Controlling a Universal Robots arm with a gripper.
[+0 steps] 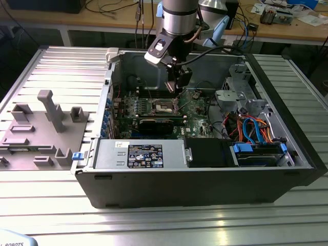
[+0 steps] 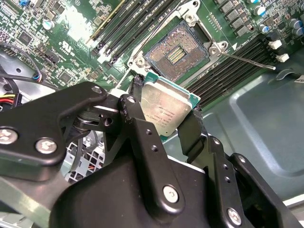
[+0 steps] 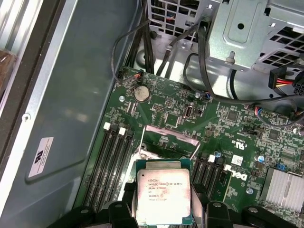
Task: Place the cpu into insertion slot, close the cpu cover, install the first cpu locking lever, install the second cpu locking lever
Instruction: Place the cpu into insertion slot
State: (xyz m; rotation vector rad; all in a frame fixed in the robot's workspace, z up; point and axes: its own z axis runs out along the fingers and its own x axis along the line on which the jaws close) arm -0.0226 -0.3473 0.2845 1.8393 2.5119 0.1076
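Gripper (image 1: 177, 100) hangs in the upper middle of the exterior view and reaches down into the open case (image 1: 205, 189). Its fingers (image 2: 135, 90) are clamped on two opposite edges of the cpu (image 3: 164, 195).

The ribbed table (image 1: 51, 61) carries the case at mid-frame, with a grey fixture (image 1: 46, 133) at the exterior view's left. A green board (image 3: 213, 137) lies flat inside the case. The cover (image 3: 166, 132) stands raised, and the slot (image 2: 178, 52) lies bare with its contacts showing.

The cpu is held metal top up and slightly tilted, above the board near the slot but not in it. A thin lever (image 2: 247, 60) angles out beside the slot.
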